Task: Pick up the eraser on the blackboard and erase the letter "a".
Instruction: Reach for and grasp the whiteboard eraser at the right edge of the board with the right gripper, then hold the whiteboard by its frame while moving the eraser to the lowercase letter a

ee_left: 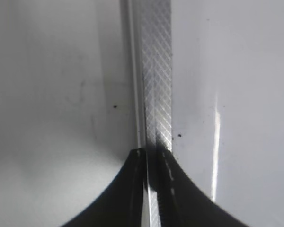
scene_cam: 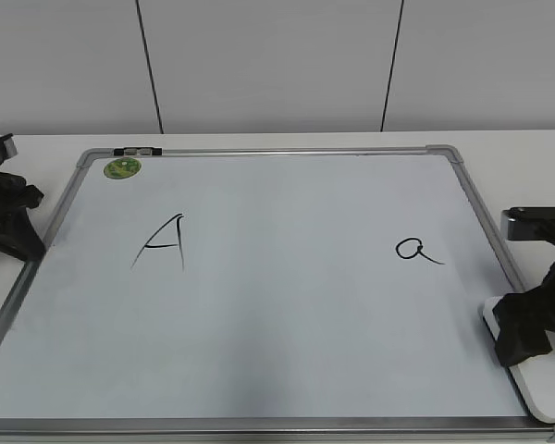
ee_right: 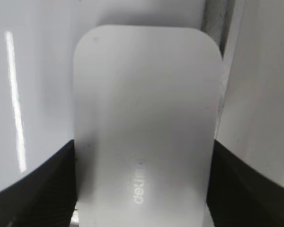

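Note:
The white blackboard [scene_cam: 259,324] lies flat on the table. The small black letter "a" [scene_cam: 416,250] is on its right part. The flat white eraser [scene_cam: 548,387] lies at the board's right front corner, over the frame. In the right wrist view the eraser [ee_right: 146,94] shows grey lettering. My right gripper [scene_cam: 527,328] has one black finger against each long side of it [ee_right: 144,146]. My left gripper [scene_cam: 5,217] rests at the board's left edge. Its jaws [ee_left: 154,153] are shut and empty over the silver frame [ee_left: 156,71].
A larger capital "A" [scene_cam: 164,242] is on the board's left part, and a round green sticker [scene_cam: 123,168] sits at the far left corner. A white wall with dark seams stands behind the table.

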